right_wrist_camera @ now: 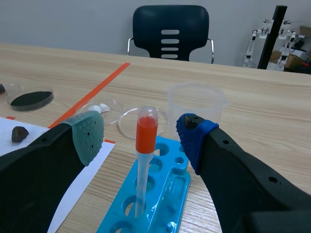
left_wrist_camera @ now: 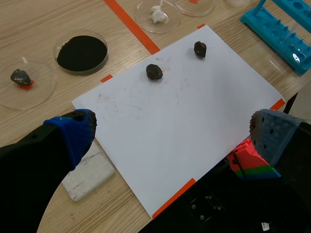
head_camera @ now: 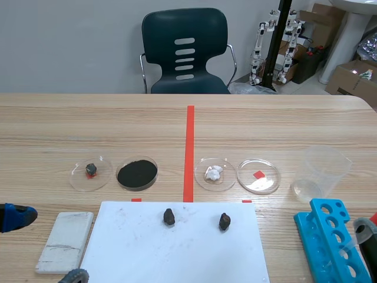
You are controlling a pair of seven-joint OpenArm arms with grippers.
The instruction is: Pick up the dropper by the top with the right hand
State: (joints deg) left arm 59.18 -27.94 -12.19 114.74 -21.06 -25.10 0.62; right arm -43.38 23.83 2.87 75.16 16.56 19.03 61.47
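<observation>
dropper (right_wrist_camera: 146, 133): upright in the rack (right_wrist_camera: 163, 194), stem down one hole, orange-red fill in the bulb at the top; not gripped.
right jaws: part open; grey-green pad (right_wrist_camera: 90, 136) on one side of the bulb, blue pad (right_wrist_camera: 194, 138) on the other, a gap on both sides, no touch.
left jaws: wide apart, nothing between them; well above the near left of the bench (head_camera: 70, 118), by the slab (head_camera: 65, 240) and the near left corner of the sheet (left_wrist_camera: 184, 111).
rack: bright blue, round holes, near right of the bench, beside the sheet's right edge.
beaker (head_camera: 321, 171): clear, upright, just behind the rack.
dishes: four clear ones in a row behind the sheet, two each side of the tape line; they hold a small stone (head_camera: 90, 170), black powder (head_camera: 136, 173), white lumps (head_camera: 214, 173) and a red square (head_camera: 258, 174).
on the sheet: left stone (head_camera: 169, 216) and right stone (head_camera: 224, 221), dark, apart.
slab: whitish, flat, just left of the sheet.
chair (head_camera: 185, 50): dark, across the bench.
</observation>
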